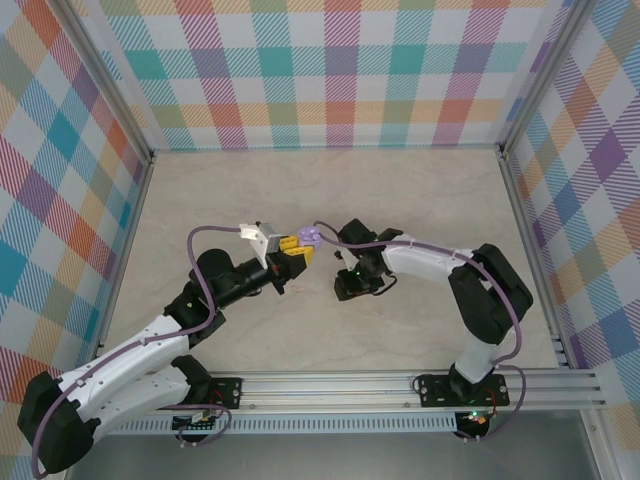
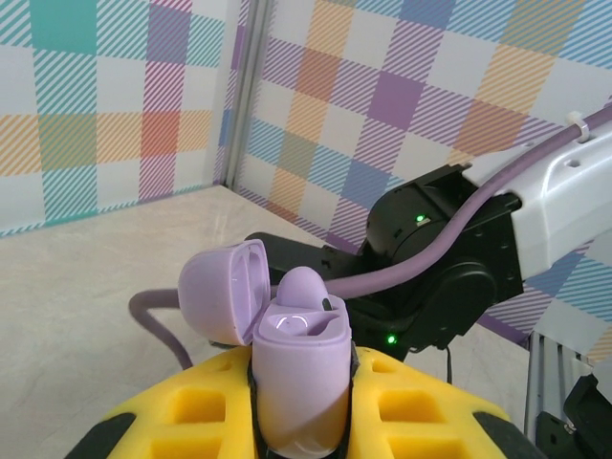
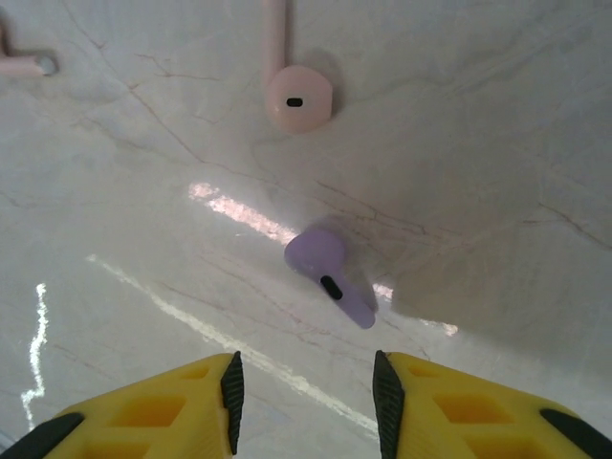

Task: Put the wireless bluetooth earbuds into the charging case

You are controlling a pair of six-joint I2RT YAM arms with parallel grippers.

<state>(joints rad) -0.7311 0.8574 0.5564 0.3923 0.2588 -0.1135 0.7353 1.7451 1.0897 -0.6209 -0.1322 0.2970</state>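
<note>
The pale pink earbud [image 3: 297, 96] is losing its stem past the top edge; a second pink earbud [image 3: 27, 65] is getting cropped at the left edge.

table [image 3: 143, 191]: pale marble | on it: purple earbud [image 3: 325, 270], pink earbud [image 3: 297, 96]

Pale marbled tabletop [image 1: 330, 190], pastel plaid walls [image 1: 330, 70], aluminium rail [image 1: 400, 385] along the near edge
</note>
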